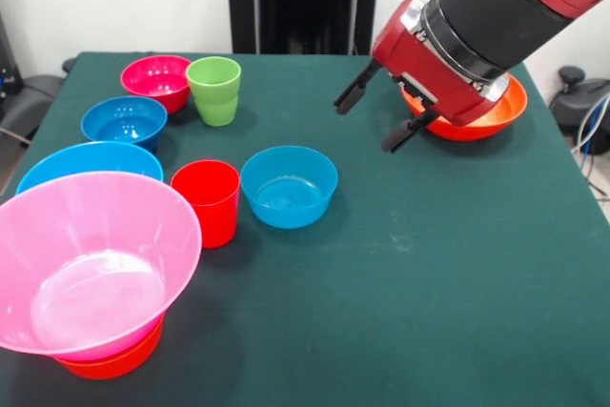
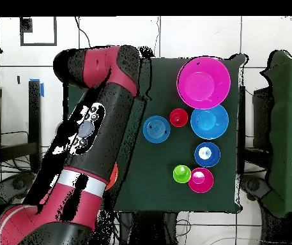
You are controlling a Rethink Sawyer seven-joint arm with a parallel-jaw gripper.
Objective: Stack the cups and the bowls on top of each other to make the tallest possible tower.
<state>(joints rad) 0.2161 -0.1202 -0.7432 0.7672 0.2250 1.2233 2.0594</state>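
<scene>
The tabletop is dark green. At lower left a hot-pink bowl sits on a red-orange bowl. Behind it is a light blue bowl, then a darker blue bowl and a magenta bowl. The green cup is light green, the red cup bright red. At centre is a mid-blue bowl. At upper right an orange bowl shows behind the red arm, with its black pincer.

- I see a matt dark green cloth tabletop, faintly wrinkled.
- The huge hot pink plastic bowl looks glossy and translucent.
- The bright red plastic cup and light green plastic cup look smooth.
</scene>
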